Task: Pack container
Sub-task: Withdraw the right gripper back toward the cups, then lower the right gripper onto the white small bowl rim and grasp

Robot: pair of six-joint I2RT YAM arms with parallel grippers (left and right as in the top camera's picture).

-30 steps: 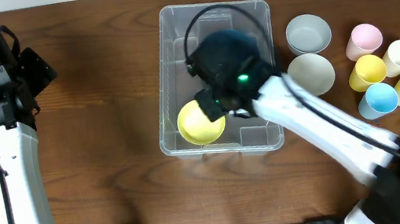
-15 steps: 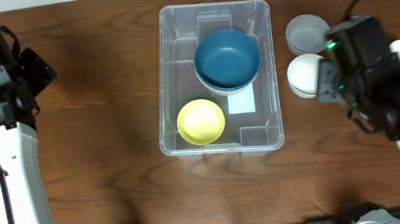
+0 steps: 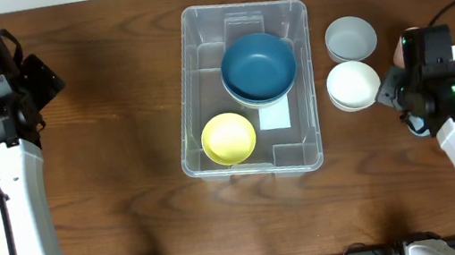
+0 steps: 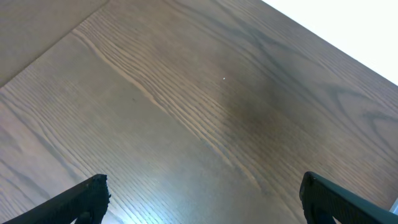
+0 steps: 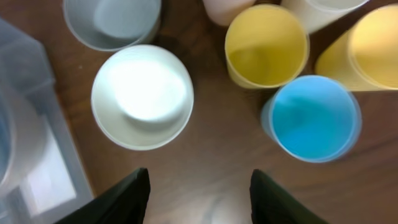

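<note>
The clear plastic container (image 3: 198, 50) stands mid-table, holding a dark blue bowl (image 3: 259, 67) and a yellow bowl (image 3: 228, 138). Its corner shows at the left of the right wrist view (image 5: 25, 130). My right gripper (image 3: 401, 106) is open and empty, hovering over bare table between a white bowl (image 3: 353, 85) and the cups. In the right wrist view the gripper (image 5: 199, 202) is below the white bowl (image 5: 142, 96) and a blue cup (image 5: 314, 118). My left gripper (image 3: 39, 79) is open and empty at the far left, over bare wood (image 4: 202, 199).
A grey bowl (image 3: 350, 38) sits behind the white one. Two yellow cups (image 5: 266, 45) (image 5: 376, 46), a pink cup (image 5: 227, 7) and a cream cup (image 5: 323, 6) cluster at the right; my right arm hides most of them from above.
My right arm has pulled out of the container, leaving the blue bowl inside, and swung right over the white bowl and cups. The left arm has not moved.
</note>
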